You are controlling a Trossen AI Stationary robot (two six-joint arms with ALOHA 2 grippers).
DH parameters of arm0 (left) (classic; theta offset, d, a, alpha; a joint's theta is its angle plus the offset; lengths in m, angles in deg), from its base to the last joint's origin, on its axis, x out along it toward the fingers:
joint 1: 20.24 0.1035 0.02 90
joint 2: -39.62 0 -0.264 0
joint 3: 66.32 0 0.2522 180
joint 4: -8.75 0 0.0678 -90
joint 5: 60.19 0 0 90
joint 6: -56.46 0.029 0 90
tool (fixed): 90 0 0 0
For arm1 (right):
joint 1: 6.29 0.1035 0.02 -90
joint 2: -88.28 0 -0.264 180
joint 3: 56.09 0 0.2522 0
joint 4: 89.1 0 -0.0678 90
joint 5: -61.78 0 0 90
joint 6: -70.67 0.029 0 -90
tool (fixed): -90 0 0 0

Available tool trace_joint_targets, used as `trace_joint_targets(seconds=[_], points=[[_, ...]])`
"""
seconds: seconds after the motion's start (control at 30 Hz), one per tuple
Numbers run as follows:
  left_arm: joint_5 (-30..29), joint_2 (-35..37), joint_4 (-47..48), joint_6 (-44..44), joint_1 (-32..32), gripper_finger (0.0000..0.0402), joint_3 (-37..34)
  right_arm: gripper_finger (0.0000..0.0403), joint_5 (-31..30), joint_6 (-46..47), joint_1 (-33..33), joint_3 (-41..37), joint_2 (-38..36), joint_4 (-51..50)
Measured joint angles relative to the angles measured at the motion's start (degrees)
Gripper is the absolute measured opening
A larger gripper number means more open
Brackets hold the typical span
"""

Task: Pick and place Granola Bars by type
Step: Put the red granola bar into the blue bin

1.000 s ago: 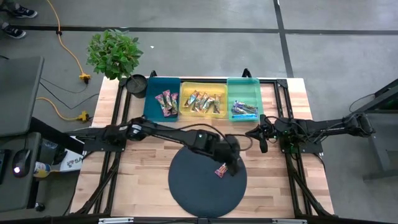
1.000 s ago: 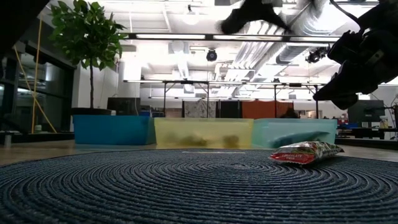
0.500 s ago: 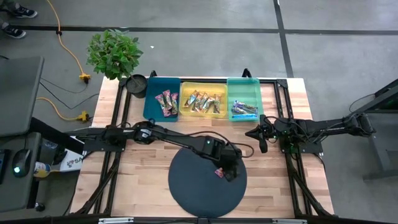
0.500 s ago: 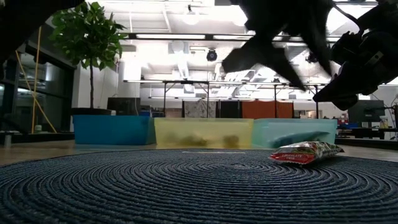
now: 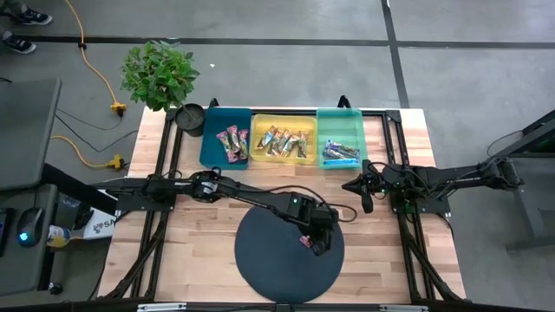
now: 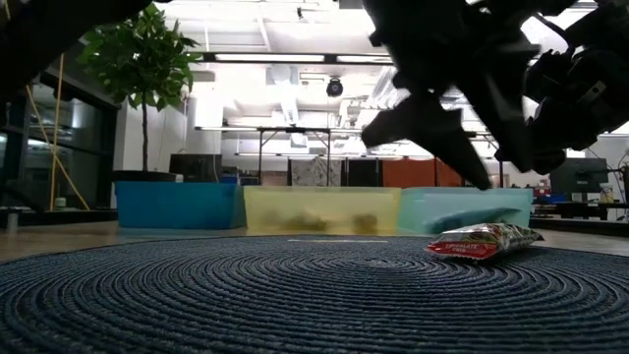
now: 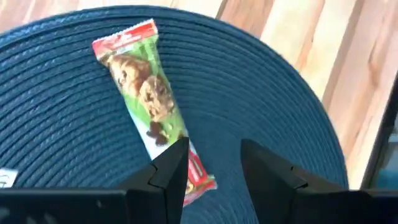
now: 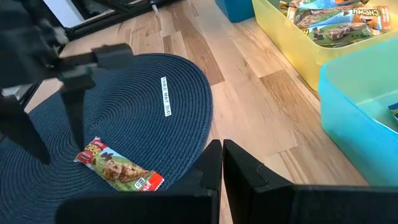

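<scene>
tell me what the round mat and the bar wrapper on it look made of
The mat looks like woven cord or rope, matte dark blue: concentric ribbed rings show across it. The bar wrapper looks like thin glossy plastic film, printed green and red, with crimped ends and soft highlights. Neither is certain from looks alone.

Green-and-red bar (image 7: 152, 106), dark-blue mat (image 7: 74, 137)
</scene>
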Motion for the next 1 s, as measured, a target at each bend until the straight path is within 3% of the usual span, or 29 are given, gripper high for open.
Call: trace_joint_targets(seconds=[0.27,0.63,1.0], points=[[-0.1,-0.2,1.0,0.9,1.6,0.0150,0.0,0.0000,0.0,0.0,0.0,0.0,0.0,0.0],[0.8,-0.2,1.4,0.8,3.5,0.0248,0.0,0.0000,0.0,0.0,0.0,0.0,0.0,0.0],[-2.6,-1.2,3.7,-0.5,3.0,0.0252,-0.1,0.0000,0.0,0.0,0.0,0.0,0.0,0.0]])
